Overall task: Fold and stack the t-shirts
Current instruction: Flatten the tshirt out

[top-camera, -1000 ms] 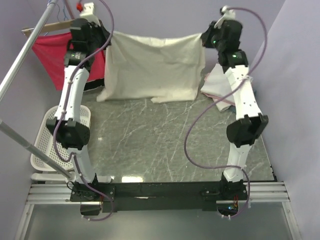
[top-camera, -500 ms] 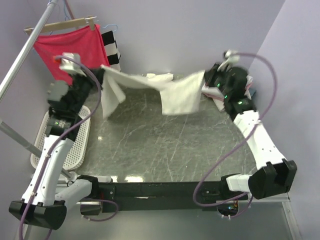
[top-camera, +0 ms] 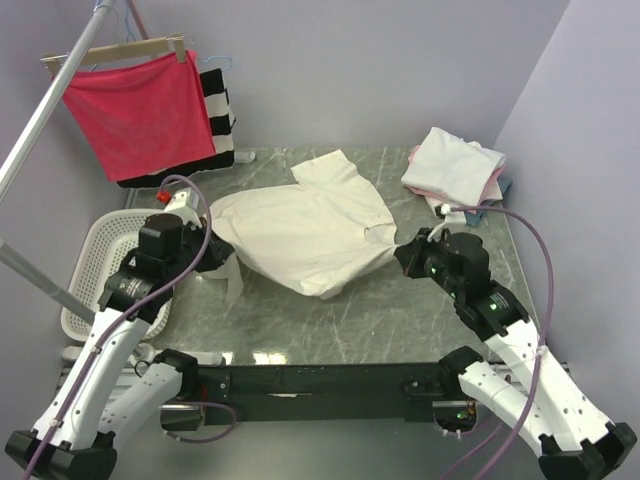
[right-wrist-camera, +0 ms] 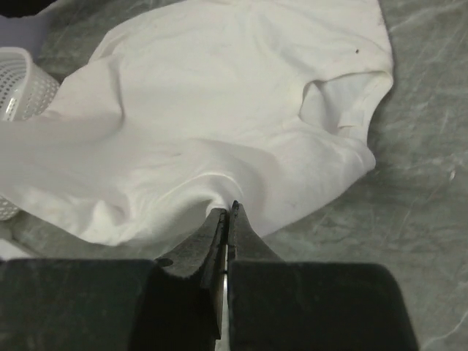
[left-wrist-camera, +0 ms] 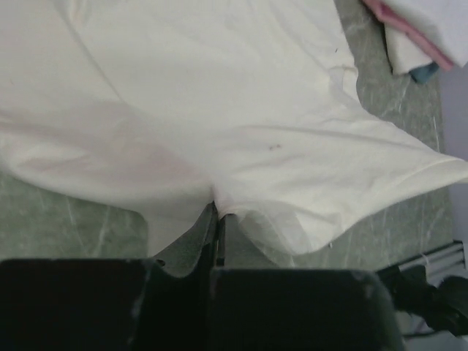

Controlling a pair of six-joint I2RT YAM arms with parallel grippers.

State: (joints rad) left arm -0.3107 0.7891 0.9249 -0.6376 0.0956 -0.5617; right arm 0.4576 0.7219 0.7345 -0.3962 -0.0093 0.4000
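A cream t-shirt [top-camera: 300, 235] lies spread and rumpled across the middle of the table, collar toward the right. My left gripper [top-camera: 217, 250] is at the shirt's left edge. In the left wrist view it [left-wrist-camera: 218, 210] is shut on a pinch of the t-shirt [left-wrist-camera: 219, 110]. My right gripper [top-camera: 405, 256] is at the shirt's right edge near the collar. The right wrist view shows it [right-wrist-camera: 229, 210] shut on a fold of the t-shirt [right-wrist-camera: 219, 95]. A stack of folded t-shirts [top-camera: 455, 165], cream over pink and blue, sits at the back right.
A white perforated basket [top-camera: 100, 265] stands on the table's left end, its rim [right-wrist-camera: 22, 80] also showing in the right wrist view. A red cloth [top-camera: 140, 110] on a hanger and a striped garment [top-camera: 222, 110] hang at the back left. A metal rail [top-camera: 50, 100] slants along the left.
Both arms swung down and toward the near side, carrying the shirt from hanging stretched at the back to lying on the table. Both grippers stayed shut on it.
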